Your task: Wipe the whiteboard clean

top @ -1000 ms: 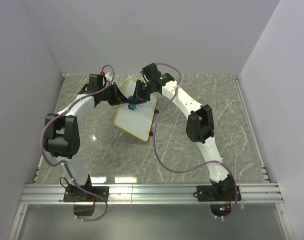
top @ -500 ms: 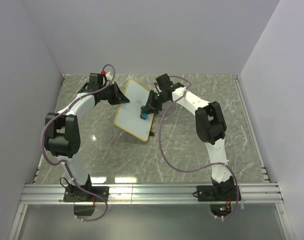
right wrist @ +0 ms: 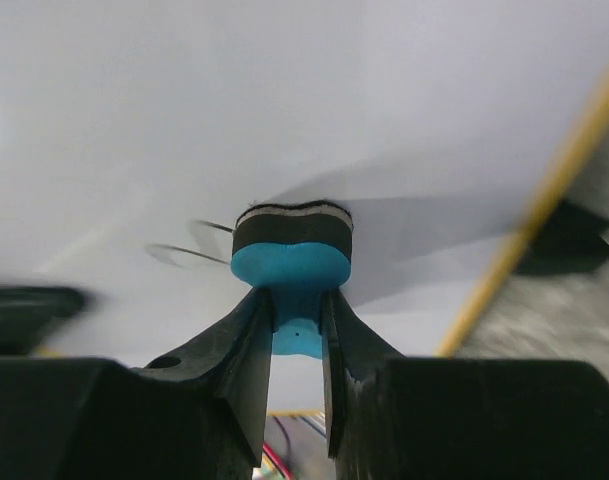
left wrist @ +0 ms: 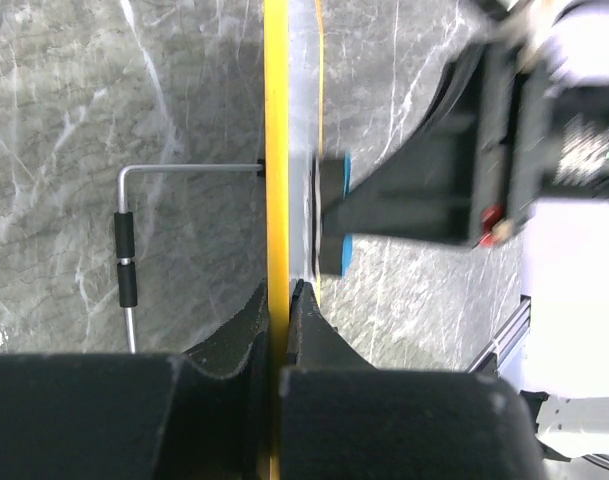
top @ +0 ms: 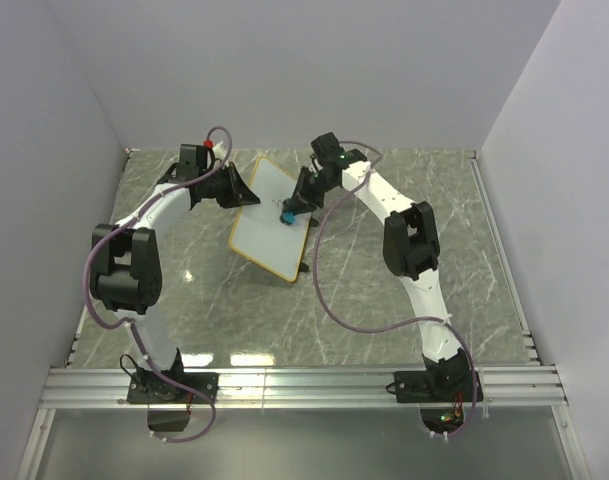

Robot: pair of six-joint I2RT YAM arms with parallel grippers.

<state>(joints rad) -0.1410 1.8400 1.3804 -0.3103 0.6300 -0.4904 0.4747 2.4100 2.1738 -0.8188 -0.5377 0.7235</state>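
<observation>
- Your right claw (right wrist: 296, 300) is clenched on the blue eraser (right wrist: 291, 262), whose felt face is pressed to the whiteboard (right wrist: 284, 110).
- Your left claw (left wrist: 278, 300) pinches the whiteboard's frame at its left edge, tilting it up off the bench (top: 504, 260).
- Pen strokes (right wrist: 184, 250) show just left of the eraser.
- Push too hard and the board may pivot or slip from that thin edge grip; the eraser's narrow handle could twist loose.

The grey-green, marble-patterned tabletop (top: 234, 310) carries a small white rectangular board with a thin yellow frame (top: 269, 235), set toward the back middle (turned askew to the tabletop's edges). A ribbed aluminium rail (top: 304, 385) runs along the near side.
</observation>
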